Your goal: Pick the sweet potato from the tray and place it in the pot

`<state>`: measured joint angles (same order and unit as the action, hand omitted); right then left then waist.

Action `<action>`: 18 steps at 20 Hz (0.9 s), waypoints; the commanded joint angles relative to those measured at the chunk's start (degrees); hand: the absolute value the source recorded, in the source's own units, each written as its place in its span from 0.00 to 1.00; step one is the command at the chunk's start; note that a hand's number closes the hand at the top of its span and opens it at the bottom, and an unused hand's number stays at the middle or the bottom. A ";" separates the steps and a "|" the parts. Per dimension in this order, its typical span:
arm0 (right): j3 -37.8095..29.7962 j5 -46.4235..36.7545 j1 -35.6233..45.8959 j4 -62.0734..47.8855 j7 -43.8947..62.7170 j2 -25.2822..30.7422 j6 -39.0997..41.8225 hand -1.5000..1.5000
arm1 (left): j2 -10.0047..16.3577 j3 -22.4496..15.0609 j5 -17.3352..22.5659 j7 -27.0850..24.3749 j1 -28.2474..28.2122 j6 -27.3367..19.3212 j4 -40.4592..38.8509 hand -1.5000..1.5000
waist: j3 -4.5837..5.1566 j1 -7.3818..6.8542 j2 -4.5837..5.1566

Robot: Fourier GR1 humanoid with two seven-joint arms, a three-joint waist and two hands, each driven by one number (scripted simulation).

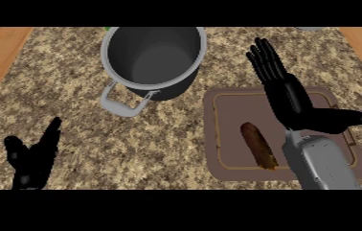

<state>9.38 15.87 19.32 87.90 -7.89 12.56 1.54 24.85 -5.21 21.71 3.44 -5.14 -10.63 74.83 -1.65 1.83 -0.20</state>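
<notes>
A long brown sweet potato (pixel 258 145) lies on the brown tray (pixel 216 129) at the right of the counter. My right hand (pixel 290 98) hovers over the tray just right of the sweet potato, fingers straight and pointing away, thumb stretched out to the right; it holds nothing. The grey metal pot (pixel 153 57) stands empty at the upper middle, its near handle (pixel 121 105) pointing toward me. My left hand (pixel 32 158) rests open at the lower left edge, fingers up.
The counter top is speckled granite with wooden strips at the far left (pixel 13 45) and far right (pixel 352 38) edges. A pale object (pixel 309 28) peeks in at the top right. Open counter lies between pot and tray.
</notes>
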 commanded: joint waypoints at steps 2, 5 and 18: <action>-0.77 -7.63 -3.79 0.39 4.74 6.27 -4.90 1.00 | 5.54 2.05 -2.53 0.68 -5.29 -2.26 10.48 0.50 | 1.68 1.32 -0.39; -2.57 -16.46 -8.33 -2.27 9.62 14.40 -9.80 1.00 | 10.95 4.92 -5.94 -0.39 -12.91 -3.27 14.65 0.50 | 2.15 4.84 -1.92; 2.37 -47.10 -10.76 8.63 4.70 29.92 -19.48 0.00 | 12.00 9.27 -5.82 -4.90 -24.77 -3.08 17.60 0.50 | 2.43 10.36 -3.09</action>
<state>9.76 -25.66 10.42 94.06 -4.76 41.02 -16.40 40.95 4.38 12.53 3.98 -43.10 -13.55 82.64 -0.39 9.65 -4.01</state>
